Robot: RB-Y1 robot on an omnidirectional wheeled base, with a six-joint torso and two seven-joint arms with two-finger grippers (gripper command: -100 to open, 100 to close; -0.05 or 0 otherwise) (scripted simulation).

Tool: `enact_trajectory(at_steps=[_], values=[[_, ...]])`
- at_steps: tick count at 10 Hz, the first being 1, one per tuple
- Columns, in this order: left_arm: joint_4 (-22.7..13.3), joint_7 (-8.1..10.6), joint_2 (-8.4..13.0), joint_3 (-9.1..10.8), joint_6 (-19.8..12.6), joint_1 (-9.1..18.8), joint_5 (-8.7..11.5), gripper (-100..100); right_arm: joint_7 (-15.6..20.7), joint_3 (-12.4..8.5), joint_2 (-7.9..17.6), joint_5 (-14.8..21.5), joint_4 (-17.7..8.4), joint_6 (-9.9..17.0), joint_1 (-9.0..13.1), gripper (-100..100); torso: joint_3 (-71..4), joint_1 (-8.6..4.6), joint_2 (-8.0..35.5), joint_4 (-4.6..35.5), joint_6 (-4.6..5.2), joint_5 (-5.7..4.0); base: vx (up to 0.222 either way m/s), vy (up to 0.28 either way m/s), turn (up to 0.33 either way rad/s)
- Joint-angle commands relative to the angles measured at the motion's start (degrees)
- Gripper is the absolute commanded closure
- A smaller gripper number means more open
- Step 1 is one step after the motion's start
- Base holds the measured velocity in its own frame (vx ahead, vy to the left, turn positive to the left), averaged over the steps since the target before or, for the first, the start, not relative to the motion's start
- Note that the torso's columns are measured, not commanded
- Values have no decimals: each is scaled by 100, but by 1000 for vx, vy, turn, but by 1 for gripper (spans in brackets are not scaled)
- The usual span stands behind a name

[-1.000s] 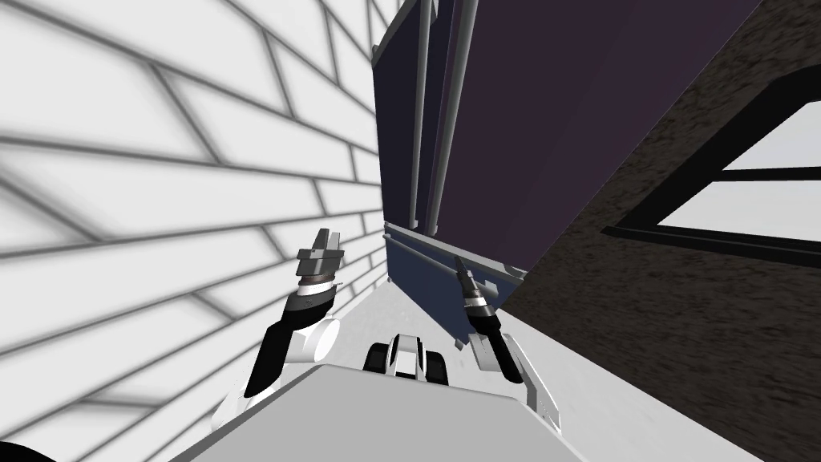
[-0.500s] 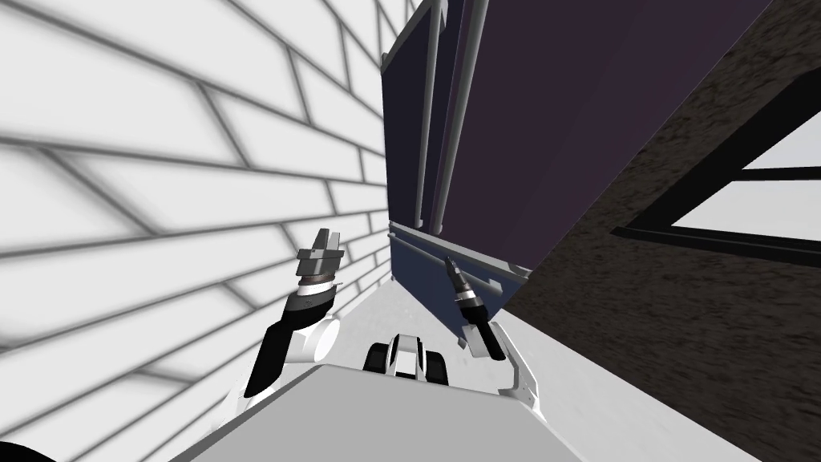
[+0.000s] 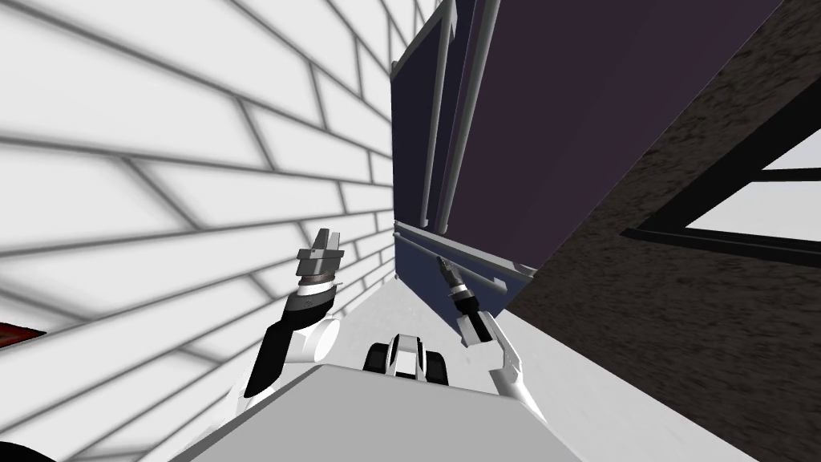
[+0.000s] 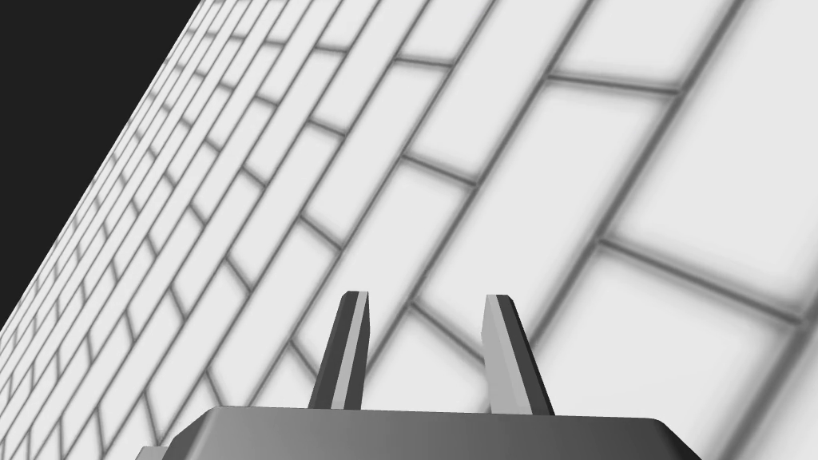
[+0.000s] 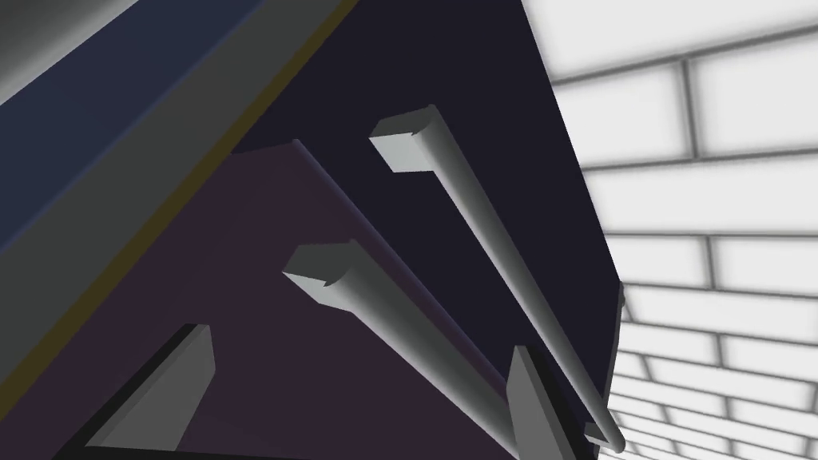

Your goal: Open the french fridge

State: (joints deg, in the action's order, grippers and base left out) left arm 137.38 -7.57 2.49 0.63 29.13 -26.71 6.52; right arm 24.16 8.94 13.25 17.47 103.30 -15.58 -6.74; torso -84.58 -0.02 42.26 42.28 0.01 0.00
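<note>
Tiled wall [image 3: 160, 160]; fridge [image 3: 561, 96]: two doors [image 5: 264, 263], two handles [image 5: 475, 239].

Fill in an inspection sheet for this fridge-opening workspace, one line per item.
Surface: pale floor.
Job's things: dark fridge, upper doors look shut; two grey bar handles side by side; drawer below.
Clutter: small dark red thing at the head view's left edge, unidentifiable.
Grippers: right gripper open, aimed at the handles' lower ends, not gripping; left gripper open, empty, facing the tiled wall.
Cables: nothing seen.
Surroundings: white tiled wall on my left; dark speckled wall with window on my right.
</note>
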Motion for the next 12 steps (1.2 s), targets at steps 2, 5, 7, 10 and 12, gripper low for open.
enact_trajectory(at_steps=[2,5,7,10,12], values=[[0,0,0,0,0,0,0,0,571,153,85,214,-499,378,548,-100,0,-1,0,0,0,0,-50,40,57],[0,0,0,0,0,0,0,0,1007,218,126,311,-848,554,890,-100,0,2,1,0,-2,0,-41,38,53],[0,0,0,0,0,0,0,0,1313,276,168,403,-1103,728,1163,-100,2,5,4,1,-2,0,-46,42,55],[0,0,0,0,0,0,0,0,1801,373,253,577,-1606,1068,1680,-100,1,-2,2,0,0,-1,-42,29,64],[0,0,0,0,0,0,0,0,2101,409,297,657,-1850,1231,1948,-100,2,-2,4,1,1,-1,-44,21,43]])
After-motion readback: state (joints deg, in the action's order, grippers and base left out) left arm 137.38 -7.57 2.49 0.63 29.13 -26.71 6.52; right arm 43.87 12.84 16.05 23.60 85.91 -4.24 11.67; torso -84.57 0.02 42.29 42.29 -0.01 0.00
